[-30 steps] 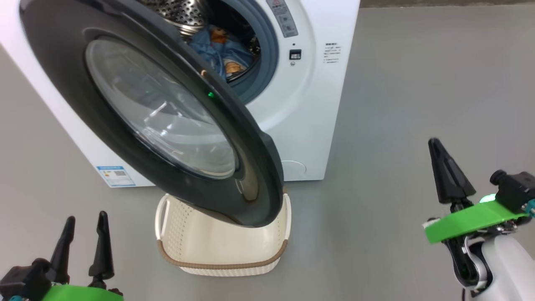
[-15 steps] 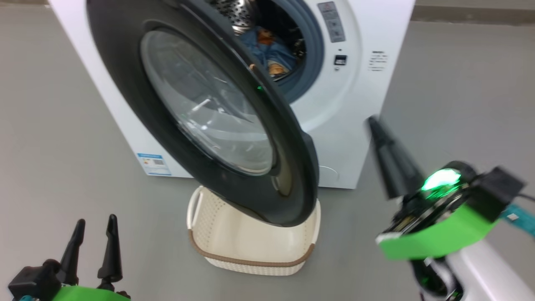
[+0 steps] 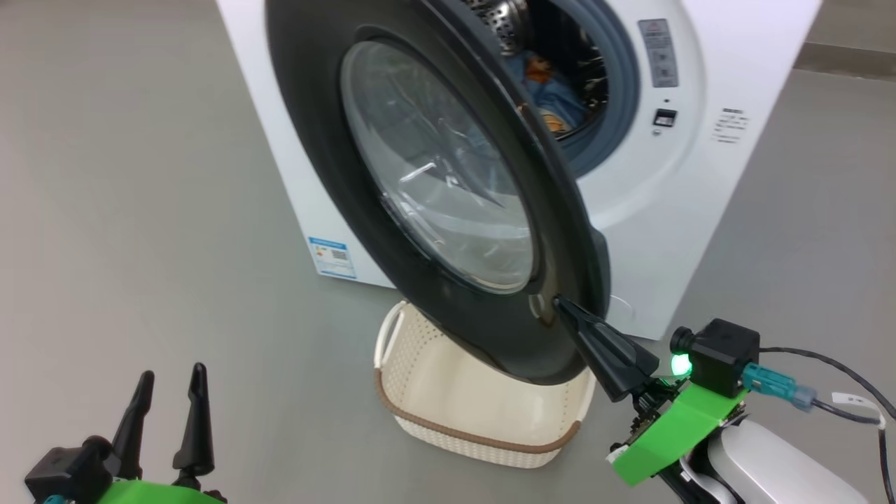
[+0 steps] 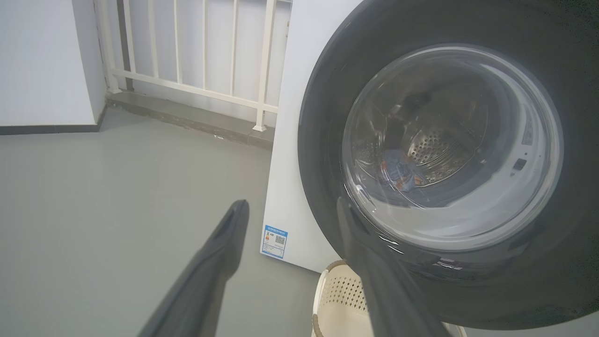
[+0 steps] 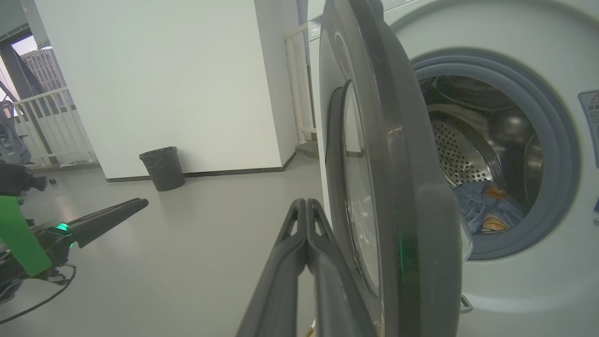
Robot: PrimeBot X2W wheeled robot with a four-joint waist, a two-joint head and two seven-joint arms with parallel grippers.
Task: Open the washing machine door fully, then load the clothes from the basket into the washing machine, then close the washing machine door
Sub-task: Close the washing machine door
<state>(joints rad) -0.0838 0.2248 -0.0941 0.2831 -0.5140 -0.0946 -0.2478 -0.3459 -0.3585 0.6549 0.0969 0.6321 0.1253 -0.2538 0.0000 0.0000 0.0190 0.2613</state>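
Observation:
The washing machine [image 3: 700, 196] stands with its door [image 3: 315, 105] swung part way out, the black ring and glass bowl facing me. Blue printed clothes [image 3: 553, 91] lie in the steel drum. The cream basket [image 3: 476, 439] sits on the floor under the door; the part of it I can see holds nothing. My right gripper [image 3: 563, 308] is shut, its tip at the door's outer face near the lower right edge; I cannot tell if it touches. In the right wrist view its fingers [image 5: 306, 203] lie alongside the door [image 5: 402, 164]. My left gripper [image 3: 171, 374] hangs open at the lower left.
Grey floor surrounds the washer. A dark waste bin [image 5: 161, 166] stands by a white wall on the left. A white railing [image 4: 201, 56] runs behind the machine. A blue label [image 3: 329, 257] marks the washer's lower front corner.
The head camera has turned, shifting the scene rightward. My shut right gripper has swung in from the far right to the door's lower outer edge. The left gripper stays open.

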